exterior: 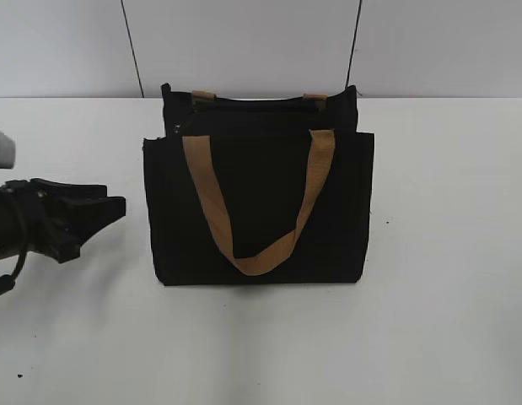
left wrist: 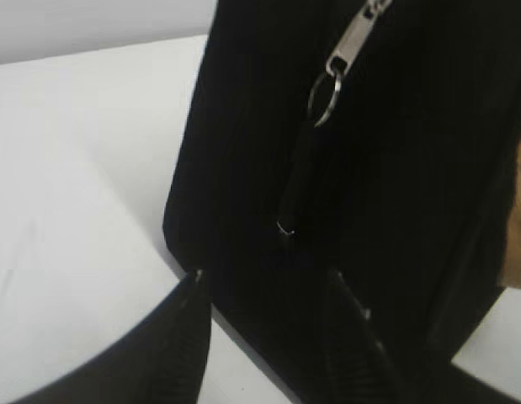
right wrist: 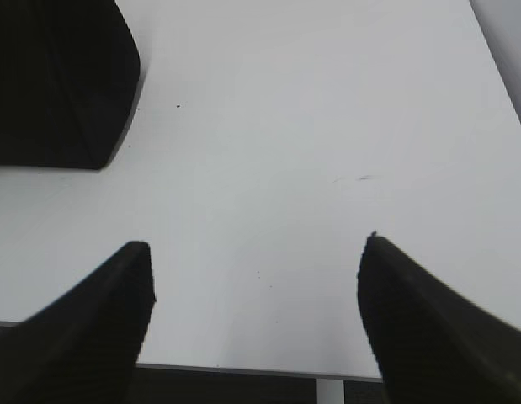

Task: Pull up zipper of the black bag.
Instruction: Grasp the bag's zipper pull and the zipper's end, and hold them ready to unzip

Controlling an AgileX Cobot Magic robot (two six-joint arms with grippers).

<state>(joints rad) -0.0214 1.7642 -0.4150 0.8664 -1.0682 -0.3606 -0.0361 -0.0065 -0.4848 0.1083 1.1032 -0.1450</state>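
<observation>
The black bag (exterior: 261, 202) stands upright in the middle of the white table, its tan handle (exterior: 259, 253) hanging down the front. In the left wrist view the bag's side (left wrist: 243, 168) fills the middle and right of the frame, with the silver zipper pull (left wrist: 351, 46) and its ring near the top. My left gripper (left wrist: 268, 282) is open, its fingertips just short of the bag's lower side; in the exterior view it (exterior: 113, 207) sits left of the bag. My right gripper (right wrist: 256, 252) is open and empty over bare table, with the bag's corner (right wrist: 58, 84) at upper left. It is out of the exterior view.
The white table (exterior: 446, 295) stretches around the bag. Its near edge shows in the right wrist view (right wrist: 243, 369). A grey wall with two dark cables (exterior: 132, 51) stands behind the table.
</observation>
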